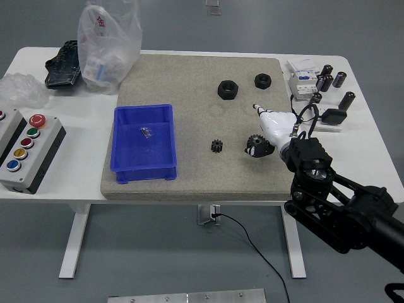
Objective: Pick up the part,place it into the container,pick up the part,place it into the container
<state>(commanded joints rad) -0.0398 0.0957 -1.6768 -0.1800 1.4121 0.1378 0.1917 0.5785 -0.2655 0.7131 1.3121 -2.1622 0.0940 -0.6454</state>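
My right hand [268, 129] sits on gear [256, 146], fingers not yet closed around it, not lifted off tabletop [372, 151] yet, I think. Small gear [218, 146] just left of hand. Bin [144, 142] far left, only tiny clear bit inside. So both parts left to move. Two nuts [228, 89] beyond hand. No writing I can read.

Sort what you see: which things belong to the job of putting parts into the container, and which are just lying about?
Job: right hand, large gear, small gear, two nuts, blue container.

Lying about: button box, plastic bag, black cylinders, breaker.
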